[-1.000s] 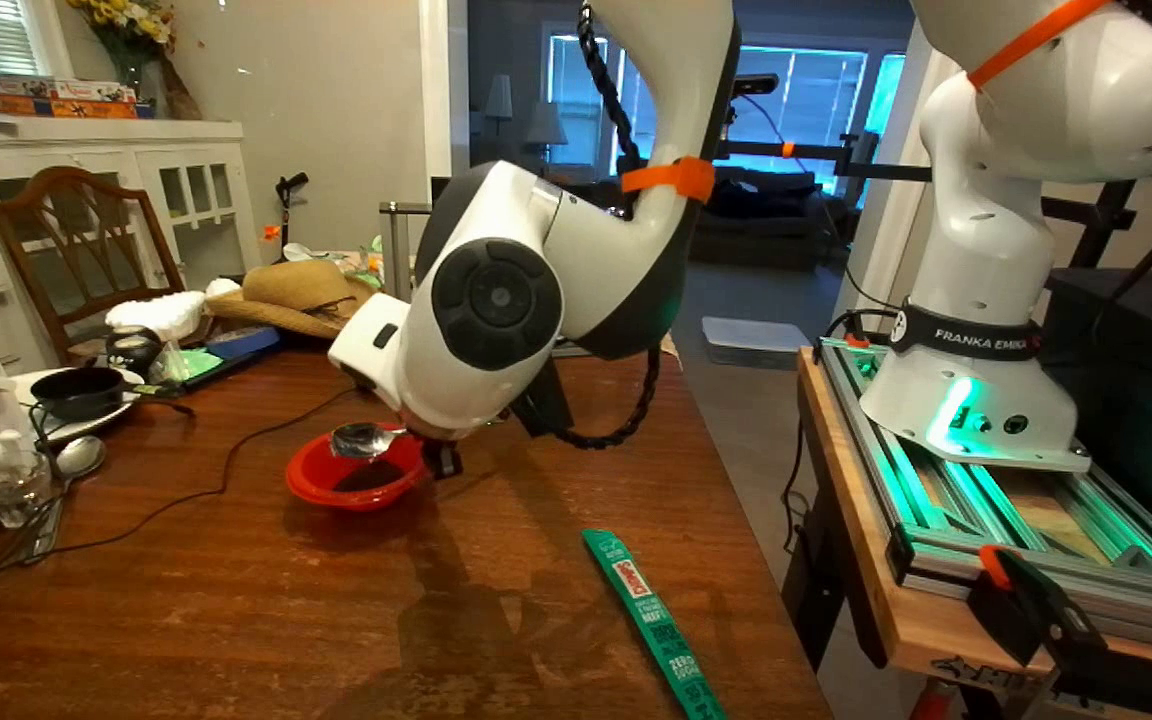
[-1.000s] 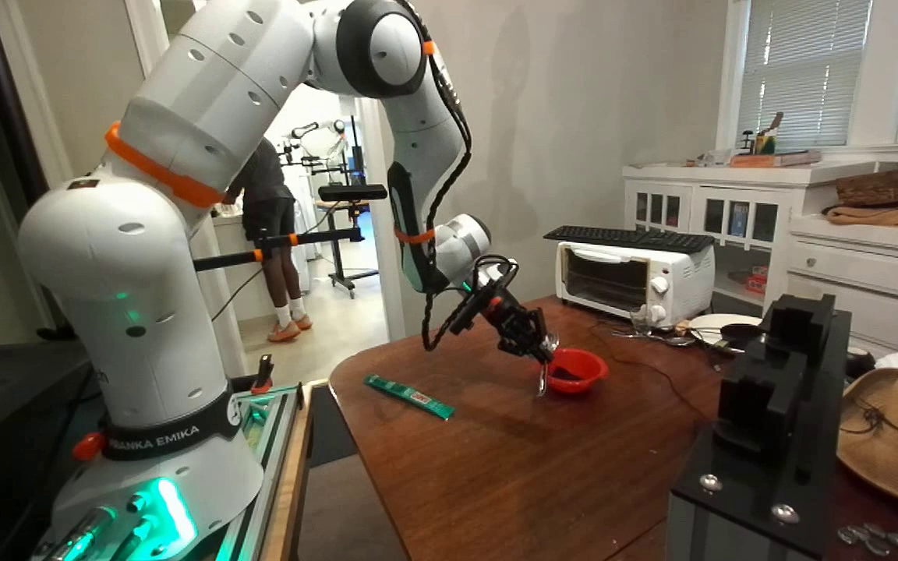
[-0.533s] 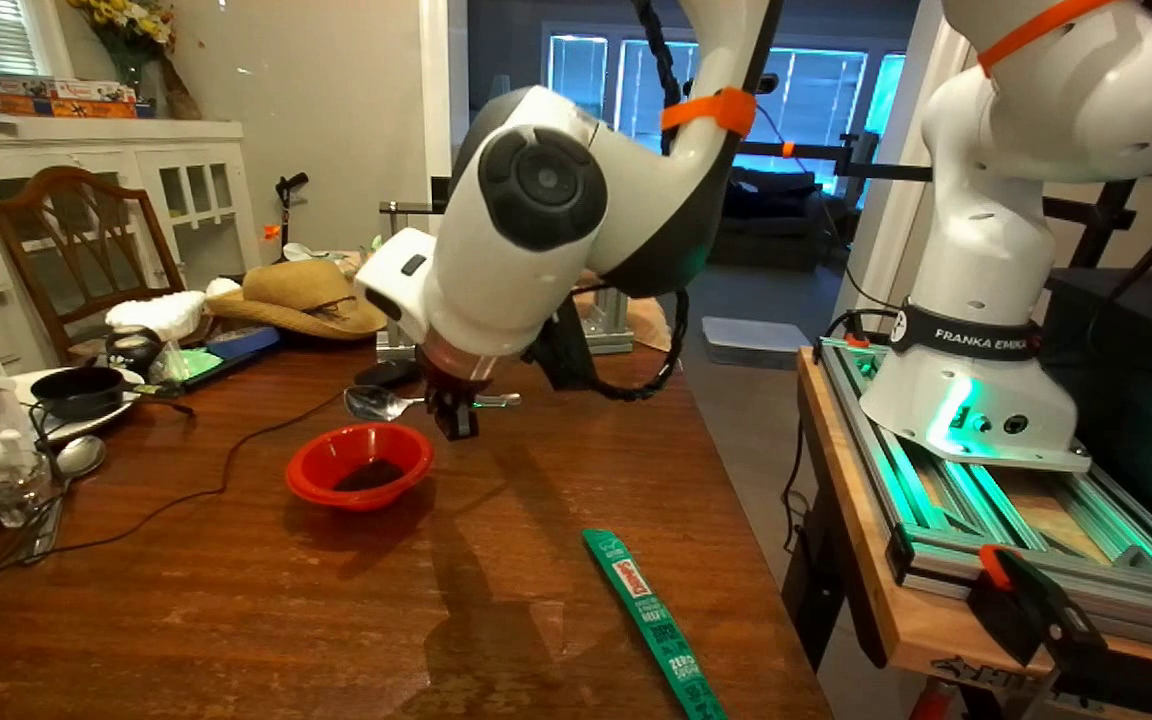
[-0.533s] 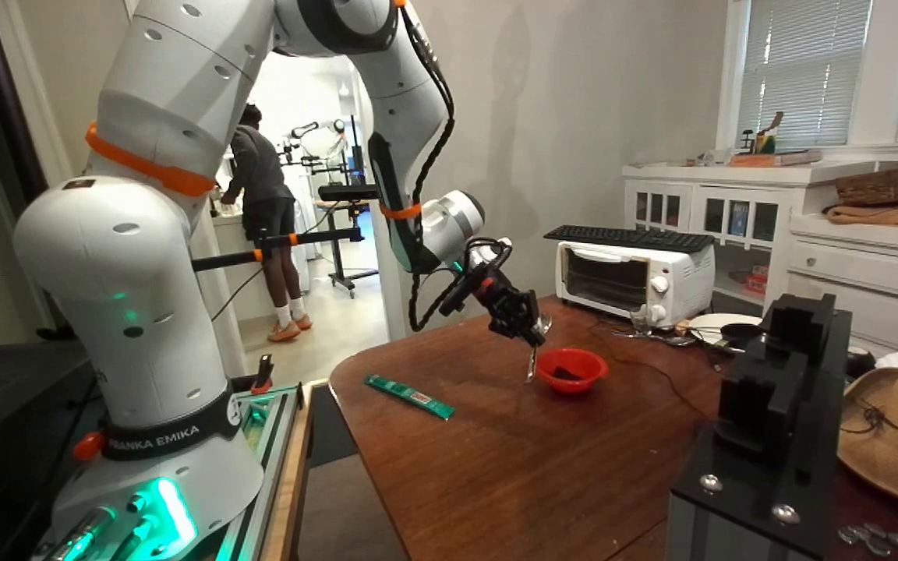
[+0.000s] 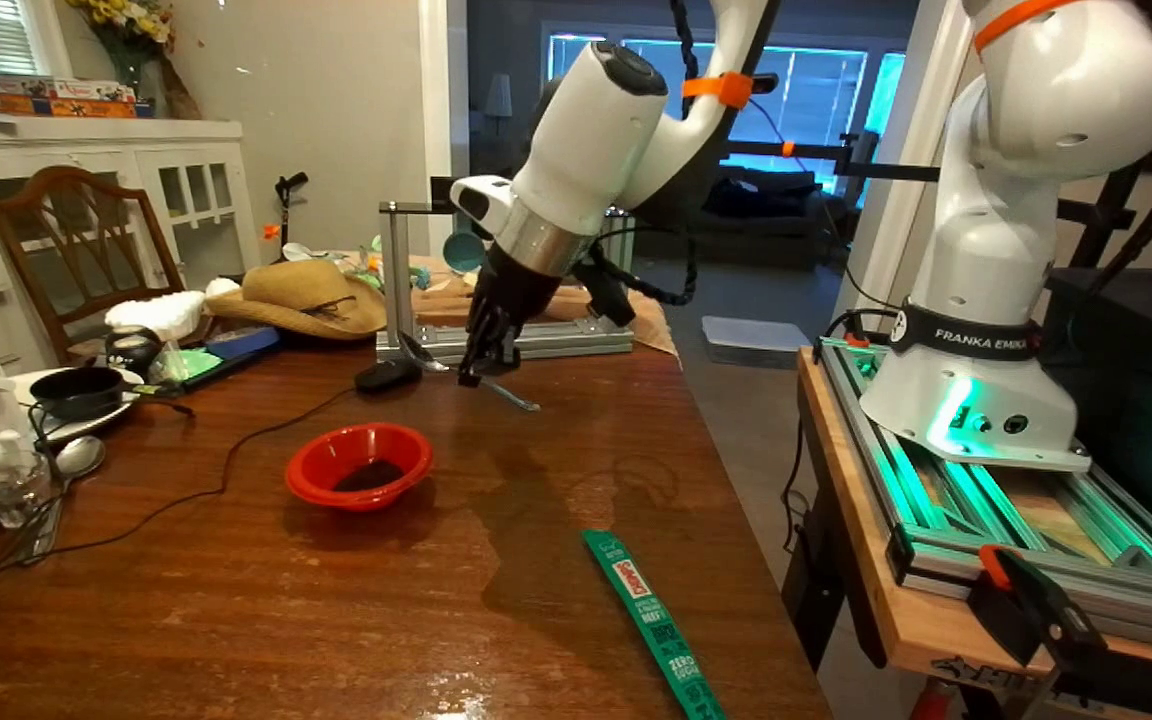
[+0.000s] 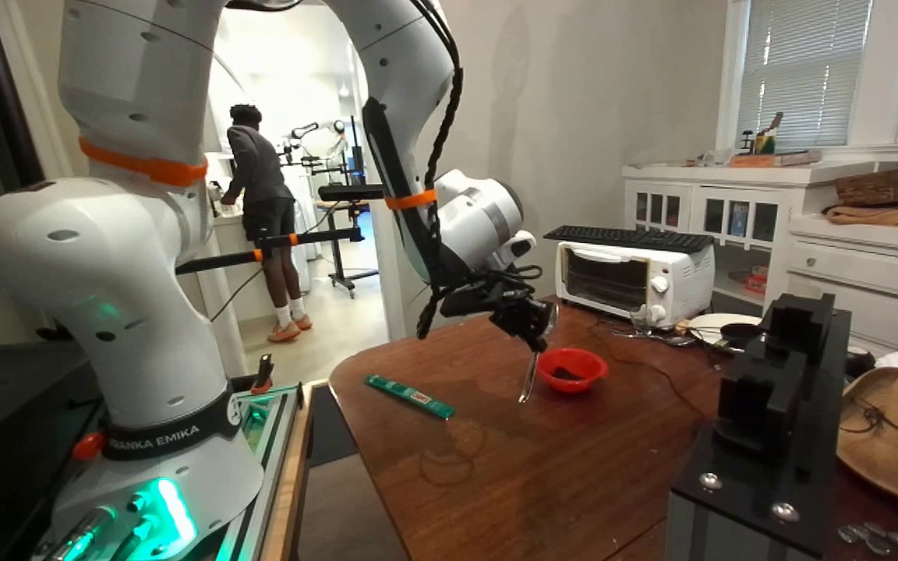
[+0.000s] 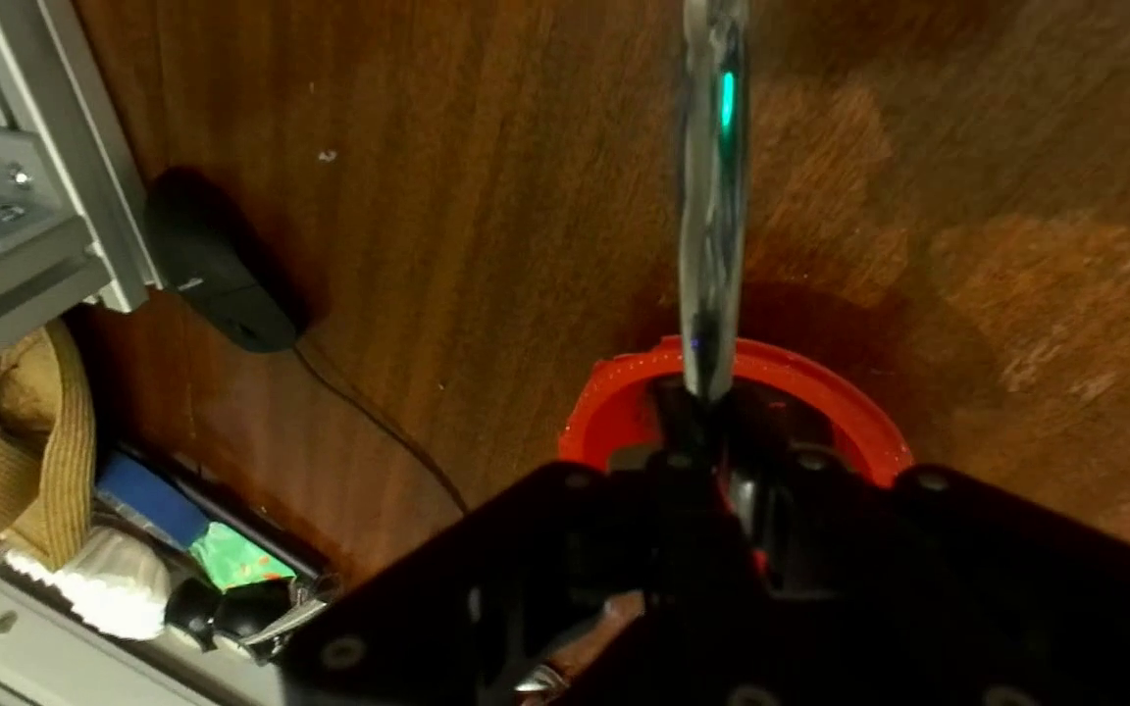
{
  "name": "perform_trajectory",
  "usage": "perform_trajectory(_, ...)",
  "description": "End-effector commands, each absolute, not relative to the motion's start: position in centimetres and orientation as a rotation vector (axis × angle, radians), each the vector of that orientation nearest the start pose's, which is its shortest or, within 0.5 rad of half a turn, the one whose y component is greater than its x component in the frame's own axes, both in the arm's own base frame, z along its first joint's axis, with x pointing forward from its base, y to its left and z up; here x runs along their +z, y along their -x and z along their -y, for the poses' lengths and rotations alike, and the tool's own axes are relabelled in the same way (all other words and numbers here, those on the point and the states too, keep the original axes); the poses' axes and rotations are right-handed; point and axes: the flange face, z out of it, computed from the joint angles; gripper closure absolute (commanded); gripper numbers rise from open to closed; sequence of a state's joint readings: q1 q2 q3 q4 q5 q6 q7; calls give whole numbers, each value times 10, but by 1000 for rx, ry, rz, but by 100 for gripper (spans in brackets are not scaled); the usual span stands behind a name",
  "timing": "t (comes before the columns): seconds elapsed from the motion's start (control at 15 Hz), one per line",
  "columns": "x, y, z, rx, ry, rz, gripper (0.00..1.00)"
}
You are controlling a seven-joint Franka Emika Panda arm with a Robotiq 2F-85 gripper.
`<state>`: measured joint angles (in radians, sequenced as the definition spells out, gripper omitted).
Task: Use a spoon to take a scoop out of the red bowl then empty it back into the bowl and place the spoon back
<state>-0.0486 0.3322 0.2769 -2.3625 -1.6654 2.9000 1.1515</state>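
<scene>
In exterior view, looked across surface (image 5: 236,610) toward far windows (image 5: 811,105), arm base (image 5: 971,395) at right. In exterior view, faced toward toaster oven (image 6: 613,284), arm base close at left. Wrist view: nearest, looked steeply down past gripper (image 7: 717,422). All three shared red bowl (image 7: 820,378).

Black two-fingered gripper (image 7: 712,420) blocks much of the round red bowl (image 7: 825,390) in wrist view, slender silvery metal spoon (image 7: 712,196) cropped up top!

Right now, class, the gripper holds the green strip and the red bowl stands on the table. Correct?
No: the gripper holds the spoon, not the green strip, as the wrist view shows; the red bowl does stand on the table.
</scene>
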Motion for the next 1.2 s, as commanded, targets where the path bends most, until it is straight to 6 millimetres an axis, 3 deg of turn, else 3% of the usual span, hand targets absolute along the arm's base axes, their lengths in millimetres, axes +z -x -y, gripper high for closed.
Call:
perform_trajectory(0.0,207,-448,-125,-724,2955,975,97)
perform_trajectory(0.07,204,-452,-112,-703,2914,961,97)
perform_trajectory(0.27,162,-445,-79,-574,2841,971,97)
perform_trajectory(0.6,93,-412,-69,-316,2837,1040,97)
perform_trajectory(0.87,99,-419,-74,-134,2892,1041,97)
perform_trajectory(1.13,151,-468,-66,-62,2961,992,97)
